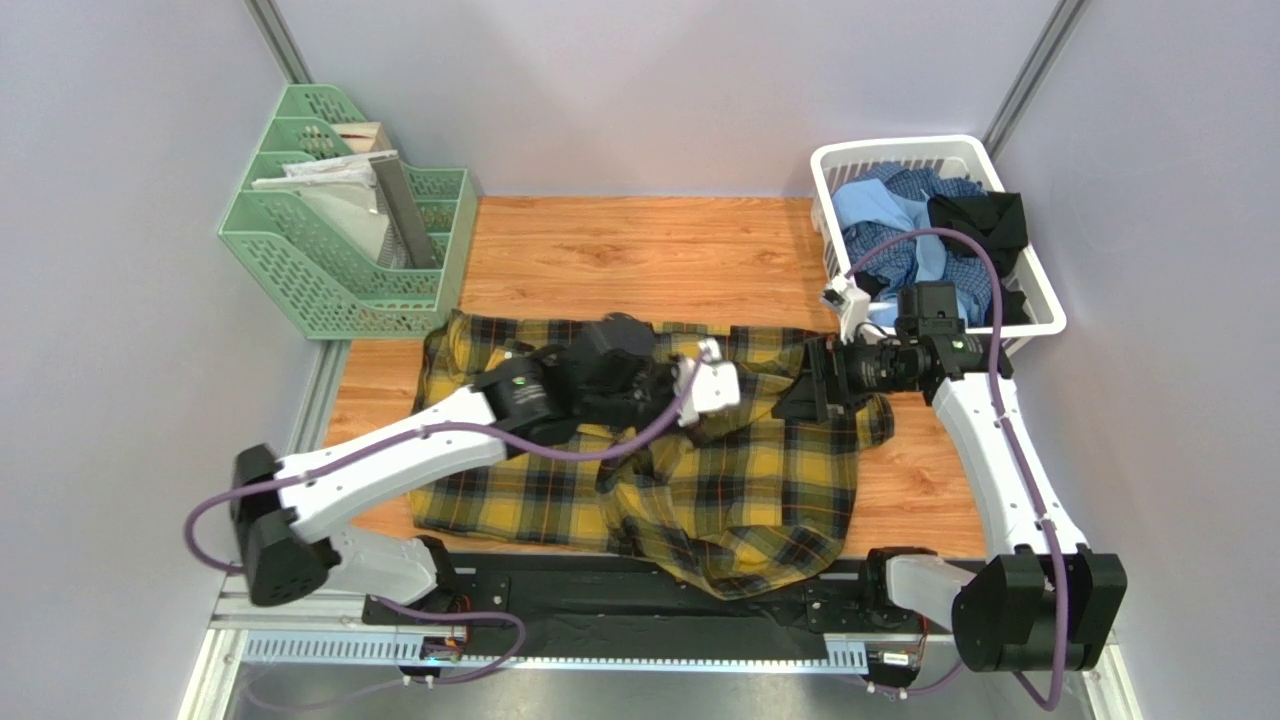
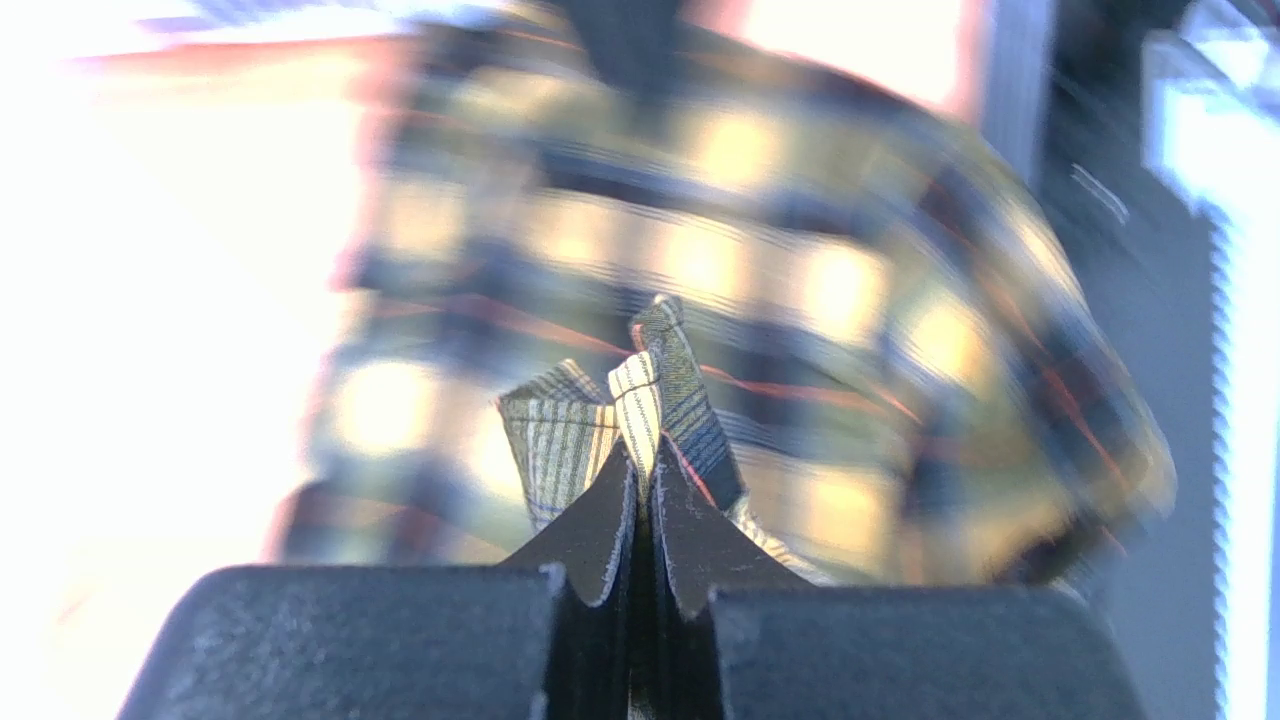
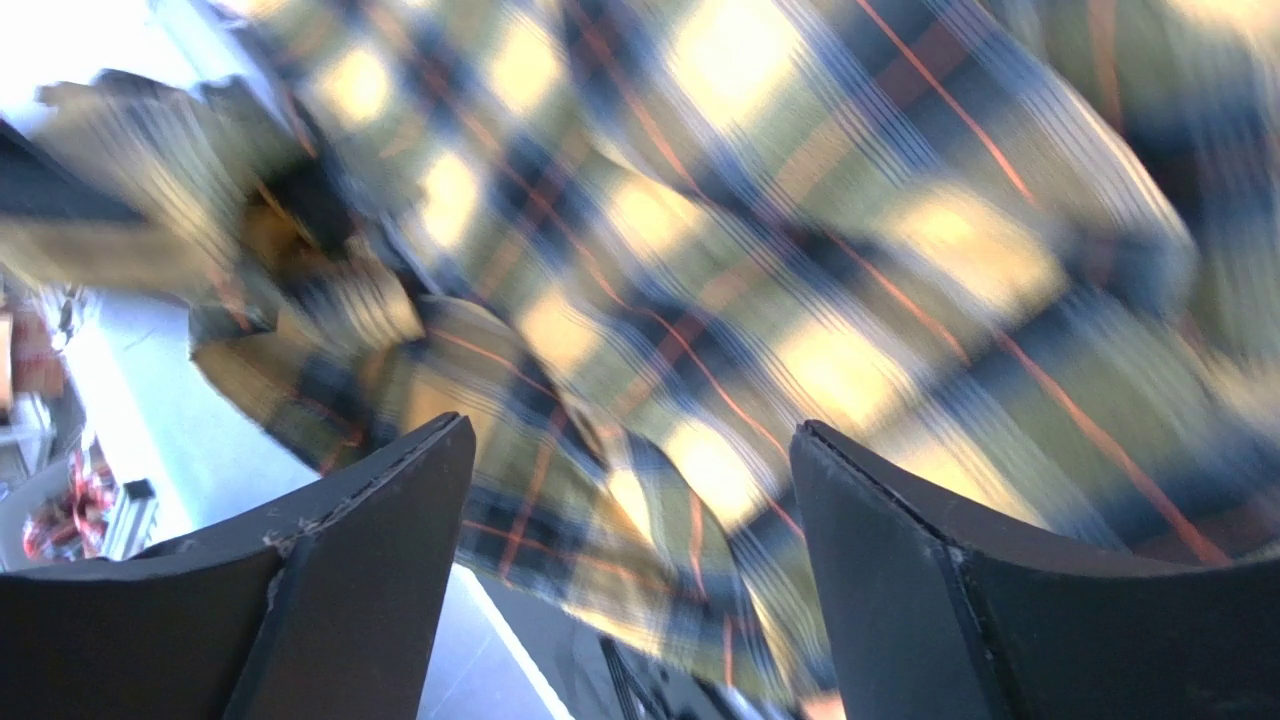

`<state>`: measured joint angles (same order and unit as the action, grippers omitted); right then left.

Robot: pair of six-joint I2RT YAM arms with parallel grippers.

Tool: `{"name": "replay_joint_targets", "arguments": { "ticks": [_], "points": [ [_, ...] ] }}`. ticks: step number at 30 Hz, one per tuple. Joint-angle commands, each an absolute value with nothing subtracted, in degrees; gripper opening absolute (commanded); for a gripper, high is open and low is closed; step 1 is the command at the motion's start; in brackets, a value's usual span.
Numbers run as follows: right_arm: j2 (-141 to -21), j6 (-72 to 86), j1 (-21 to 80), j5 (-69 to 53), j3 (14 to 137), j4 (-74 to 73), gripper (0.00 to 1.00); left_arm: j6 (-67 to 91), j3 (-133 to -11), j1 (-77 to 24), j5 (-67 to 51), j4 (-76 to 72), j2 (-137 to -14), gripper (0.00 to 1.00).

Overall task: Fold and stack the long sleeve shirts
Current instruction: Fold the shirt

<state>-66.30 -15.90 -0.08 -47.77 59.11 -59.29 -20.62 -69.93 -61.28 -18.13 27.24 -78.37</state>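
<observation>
Left wrist view: left gripper (image 2: 643,477) is pinched on a raised fold of the plaid shirt (image 2: 781,285), probably to lift it for folding. The right gripper (image 3: 631,428) stands spread, cloth just ahead, ungripped.

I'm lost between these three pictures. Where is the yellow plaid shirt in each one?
Top external: the plaid shirt lies across the near middle of the wooden table.
Left wrist: it is blurred across the background, with one fold pinched in the shut left end effector.
Right wrist: it fills nearly the whole frame, beyond the open right end effector.
Shared landmark: its thin orange lines show in all three views.
</observation>
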Motion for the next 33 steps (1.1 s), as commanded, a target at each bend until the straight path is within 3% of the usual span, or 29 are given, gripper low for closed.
{"name": "replay_joint_targets", "arguments": {
  "ticks": [1,5,14,18,33],
  "points": [
    [-65.39,-9.94,4.91,-57.02,64.76,-48.44,0.86,-5.48,-71.72,-60.47,7.35,23.29,-73.57,0.00],
    [-64.43,-3.35,8.78,-59.24,65.39,-36.52,0.86,5.51,-74.09,-60.38,16.95,26.28,-72.69,0.00],
    [-68.99,-1.32,18.89,-57.13,70.31,-35.15,0.90,5.80,-69.34,-60.29,15.64,14.86,-63.72,0.00],
    [-69.26,3.07,22.14,-56.87,71.72,-30.59,1.00,5.01,-69.43,-60.29,16.52,11.70,-63.11,0.00],
    [-71.27,10.46,30.58,-51.16,70.92,-19.52,1.00,4.74,-69.52,-60.29,16.44,5.54,-61.17,0.04]
  ]
}}
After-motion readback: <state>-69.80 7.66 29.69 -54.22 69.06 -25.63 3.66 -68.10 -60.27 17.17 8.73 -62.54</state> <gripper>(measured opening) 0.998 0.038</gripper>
